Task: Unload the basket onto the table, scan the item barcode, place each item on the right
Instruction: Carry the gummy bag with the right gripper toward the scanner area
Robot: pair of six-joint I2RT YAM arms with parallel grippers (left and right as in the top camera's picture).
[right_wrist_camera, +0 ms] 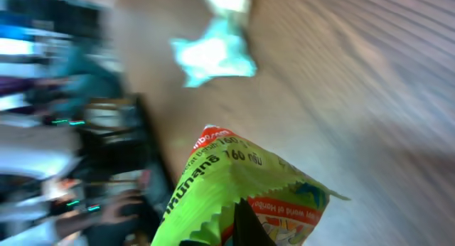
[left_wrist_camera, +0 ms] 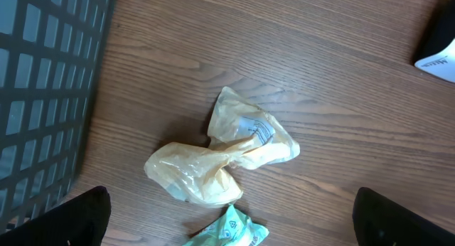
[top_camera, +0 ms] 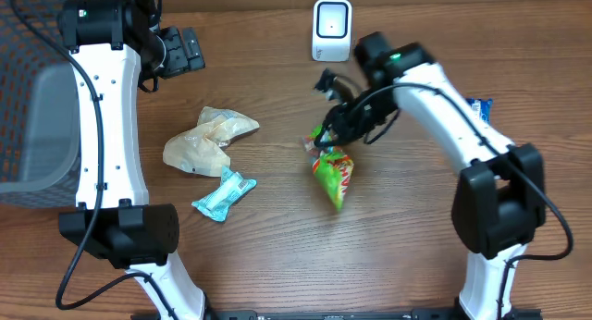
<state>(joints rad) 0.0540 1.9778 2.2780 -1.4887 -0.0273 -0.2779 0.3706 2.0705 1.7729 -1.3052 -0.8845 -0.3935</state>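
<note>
Far left: wire basket (top_camera: pixel 37 116), not involved. Left gripper (top_camera: pixel 190 50) hangs near the table's (top_camera: pixel 277 264) back-left corner, fingers wide apart, holding nothing. Its wrist view looks down on a crumpled beige plastic bag (left_wrist_camera: pixel 227 157) with some print on it, too small to read. A teal packet (top_camera: pixel 223 194) lies just in front of that bag. Neither looks touched.

Centre: green snack packet (top_camera: pixel 333 172), the item in play. Right gripper (top_camera: pixel 326 135) is clamped on its upper end, and the packet trails from the jaws towards the robot. The right wrist view is blurred but shows the packet's green face and serrated edge right at the fingers (right_wrist_camera: pixel 249 225). Can't tell if the lower tip is off the table.

Back centre: white barcode scanner (top_camera: pixel 331 30), upright, window facing the workspace. The packet sits near it but apart from it, not lined up with the window.

Far right: a blue packet (top_camera: pixel 479 105) partly hidden behind the right arm.

Status: grasp done. Left to do: lift clear, carry the packet to the scanner, turn the barcode face to the window. No barcode is visible in any view, so the packet may need rotating. Roughly a third of the way, as a guess.
</note>
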